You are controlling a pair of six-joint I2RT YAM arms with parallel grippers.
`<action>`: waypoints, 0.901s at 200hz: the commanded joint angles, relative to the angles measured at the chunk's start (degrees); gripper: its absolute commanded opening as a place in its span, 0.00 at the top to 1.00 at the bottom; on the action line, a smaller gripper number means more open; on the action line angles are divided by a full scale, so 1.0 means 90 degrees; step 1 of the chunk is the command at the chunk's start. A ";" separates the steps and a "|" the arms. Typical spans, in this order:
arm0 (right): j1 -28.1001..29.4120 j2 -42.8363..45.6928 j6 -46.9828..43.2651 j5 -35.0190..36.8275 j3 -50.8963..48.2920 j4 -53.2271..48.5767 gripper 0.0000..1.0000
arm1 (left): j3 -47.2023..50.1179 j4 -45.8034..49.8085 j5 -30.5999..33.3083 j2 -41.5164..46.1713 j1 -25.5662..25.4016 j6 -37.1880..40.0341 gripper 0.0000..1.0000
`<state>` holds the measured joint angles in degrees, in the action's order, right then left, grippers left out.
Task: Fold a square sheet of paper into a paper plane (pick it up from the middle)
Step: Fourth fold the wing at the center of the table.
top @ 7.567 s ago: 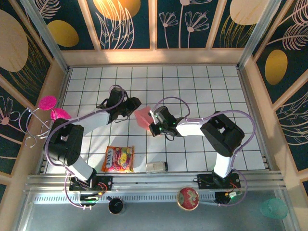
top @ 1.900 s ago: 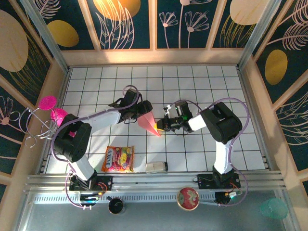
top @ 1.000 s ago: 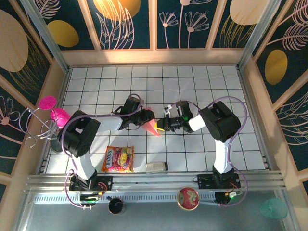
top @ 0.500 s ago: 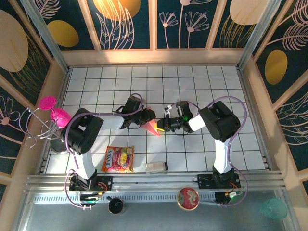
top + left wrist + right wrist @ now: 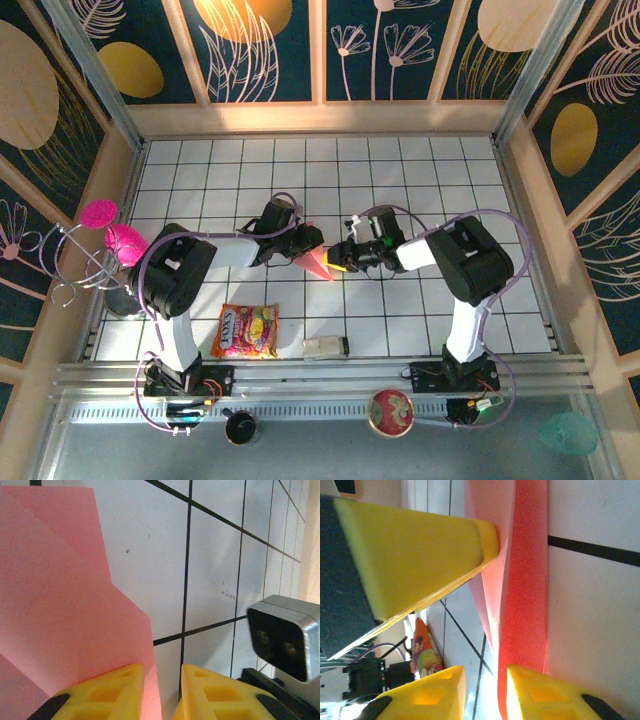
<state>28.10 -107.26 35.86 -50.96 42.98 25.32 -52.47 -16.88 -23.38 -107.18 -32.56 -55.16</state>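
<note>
**Two grippers meet at the pink plane in mid-table**

The white tiled table (image 5: 420, 170) fills the middle of the top view. The left arm (image 5: 165, 285) curls up from the lower left and the right arm (image 5: 470, 265) from the lower right. Both reach inward to the centre of the frame. An orange-yellow snack packet (image 5: 245, 330) lies below and left of centre, with a small pale cylinder (image 5: 325, 347) near it on the right.

The paper plane (image 5: 313, 259), a salmon-pink dart with its point toward the lower right, sits at the frame's centre. The left gripper (image 5: 303, 243) meets it from the left and the right gripper (image 5: 336, 259) from the right.

In the left wrist view, folded pink layers cover the left half. Their edge runs down into the narrow gap between the yellow fingers (image 5: 107, 687) and lies against the left-hand one. Whether the jaws pinch it I cannot tell. A grey camera box (image 5: 282, 640) sits at the right edge.

In the right wrist view, the right gripper's fingers (image 5: 545, 692) stand slightly apart at the bottom, with bright table showing between them. The plane's red-lit fold lies along the inner edge of the right-hand finger, unclamped. At the upper left, the tip of a large yellow finger (image 5: 420, 555) of the left gripper touches the pink flap.
</note>
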 commanded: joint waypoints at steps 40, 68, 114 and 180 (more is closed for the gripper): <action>0.0083 0.0305 -0.0828 0.0878 0.0163 -0.1154 0.71 | -0.0136 0.0035 0.0041 -0.0133 0.0043 -0.0061 0.74; 0.0265 0.0175 -0.0967 0.1083 0.0332 -0.1367 0.69 | -0.0137 0.0050 0.0049 -0.0133 0.0043 -0.0054 0.74; 0.0325 0.0130 -0.1106 0.1244 0.0359 -0.1456 0.59 | -0.0154 0.0078 0.0049 -0.0152 0.0050 -0.0053 0.75; 0.0530 -0.0135 -0.1381 0.1933 0.0536 -0.2068 0.68 | -0.0153 0.0103 0.0078 -0.0157 0.0053 -0.0063 0.75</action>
<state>31.35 -105.06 26.00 -40.03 47.11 10.87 -52.53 -16.47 -23.35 -107.44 -32.56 -55.16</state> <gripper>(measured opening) 0.338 0.254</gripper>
